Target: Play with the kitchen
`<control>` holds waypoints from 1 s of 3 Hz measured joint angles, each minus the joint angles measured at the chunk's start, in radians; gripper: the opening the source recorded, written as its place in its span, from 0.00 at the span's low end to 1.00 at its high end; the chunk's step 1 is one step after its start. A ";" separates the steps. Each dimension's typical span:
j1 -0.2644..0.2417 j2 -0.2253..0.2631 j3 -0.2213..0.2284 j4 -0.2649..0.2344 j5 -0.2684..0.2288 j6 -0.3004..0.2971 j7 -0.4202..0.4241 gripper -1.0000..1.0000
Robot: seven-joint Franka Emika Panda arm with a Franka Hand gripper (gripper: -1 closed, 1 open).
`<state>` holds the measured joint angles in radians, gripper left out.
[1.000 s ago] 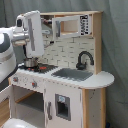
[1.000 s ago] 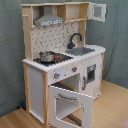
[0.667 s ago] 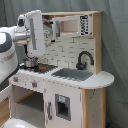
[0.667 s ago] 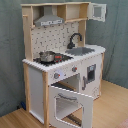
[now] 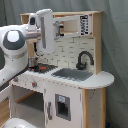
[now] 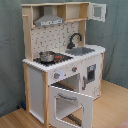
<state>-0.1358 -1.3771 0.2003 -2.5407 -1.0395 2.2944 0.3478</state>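
The kitchen [image 5: 75,75] stood just beyond the arm [image 5: 20,45], though the state of its pincer could not be told.

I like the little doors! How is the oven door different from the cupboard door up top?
The oven door sits low and is swung wide open, showing the dark oven inside; the cupboard door sits high at the kitchen's top corner. The oven door is much bigger than the cupboard door. Both are white with a window.
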 joint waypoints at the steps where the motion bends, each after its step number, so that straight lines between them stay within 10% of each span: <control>1: -0.038 0.048 -0.028 0.005 0.000 0.090 0.009 0.00; 3: -0.119 0.142 -0.076 0.017 0.000 0.273 0.009 0.00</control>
<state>-0.2548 -1.2350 0.1248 -2.5242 -1.0395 2.5675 0.3565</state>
